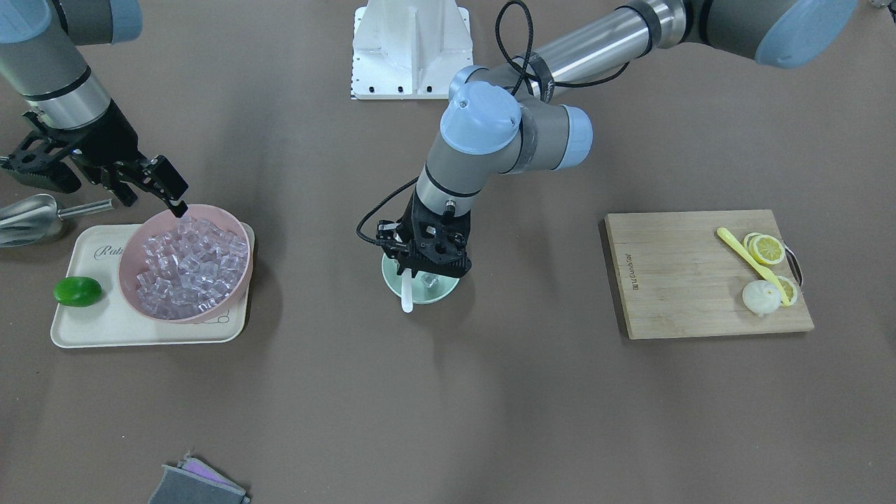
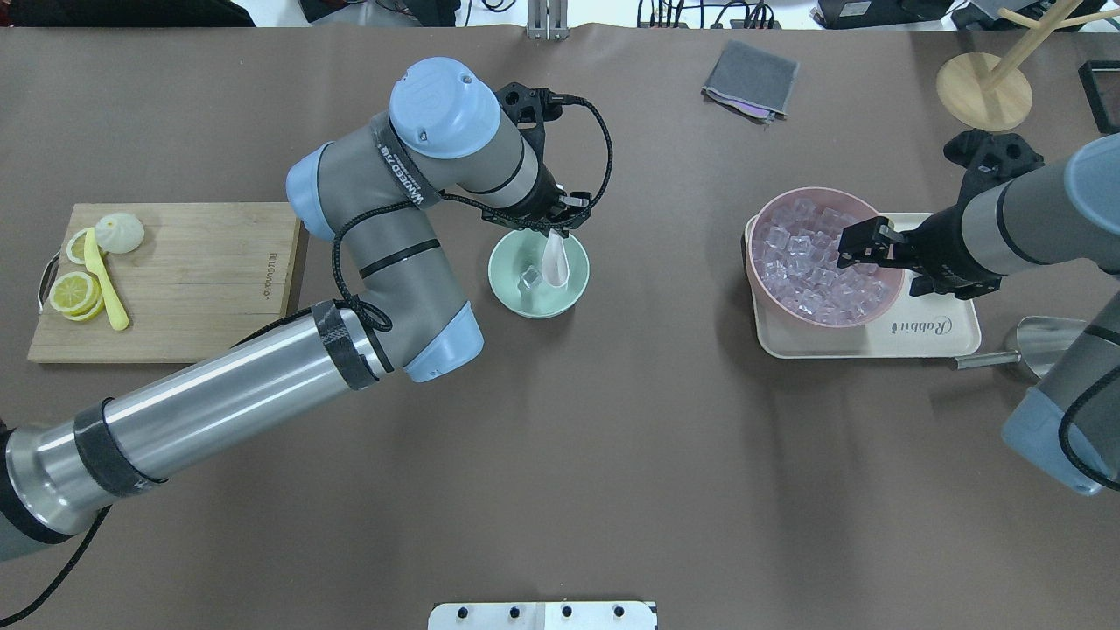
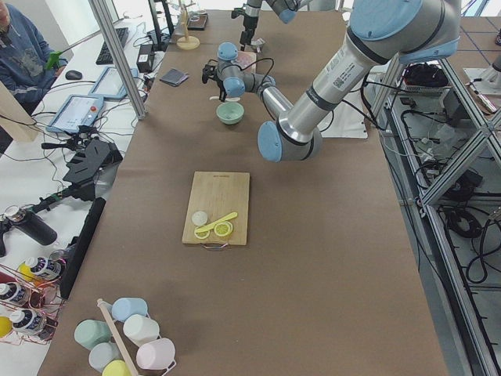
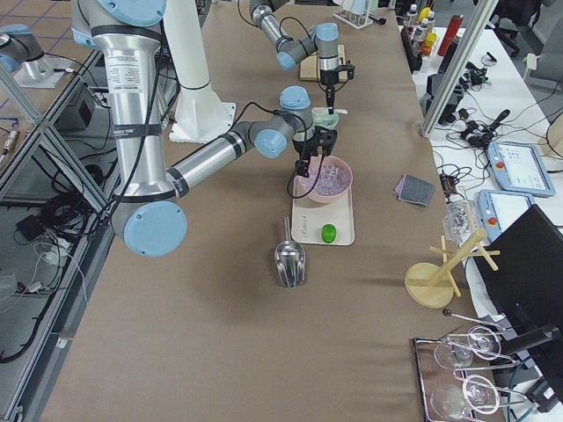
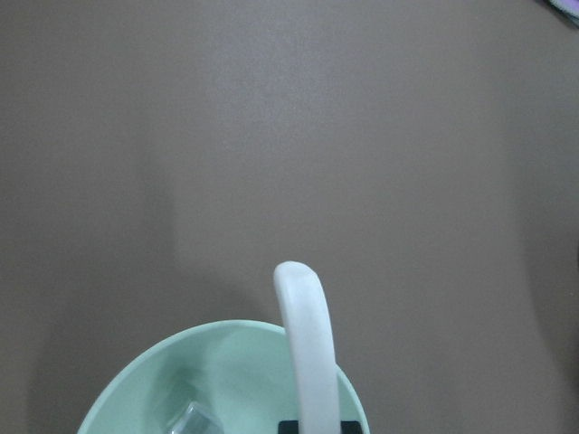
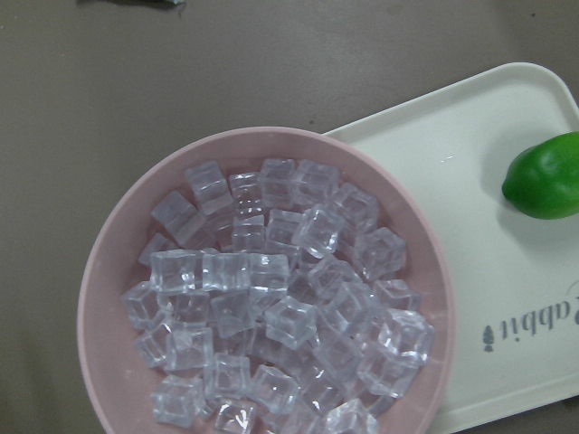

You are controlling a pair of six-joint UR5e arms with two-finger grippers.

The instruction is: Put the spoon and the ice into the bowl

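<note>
The mint-green bowl [image 2: 518, 297] stands at mid-table and also shows in the front view [image 1: 442, 291]. One clear ice cube [image 2: 530, 277] lies inside it. My left gripper [image 2: 553, 234] hangs just over the bowl, shut on the white spoon [image 2: 555, 261], whose scoop is down in the bowl. In the front view the spoon's end [image 1: 407, 297] pokes out over the rim. The left wrist view shows the spoon [image 5: 308, 344] above the bowl [image 5: 181, 371]. My right gripper [image 2: 847, 248] is open and empty over the pink bowl [image 2: 884, 302] of ice cubes [image 6: 271, 307].
The pink bowl sits on a cream tray [image 2: 927, 337] with a lime [image 1: 77, 291]. A metal scoop [image 1: 28, 217] lies beside the tray. A cutting board [image 2: 192, 271] holds lemon slices, a yellow knife and a bun. A grey cloth [image 2: 751, 79] lies at the far edge.
</note>
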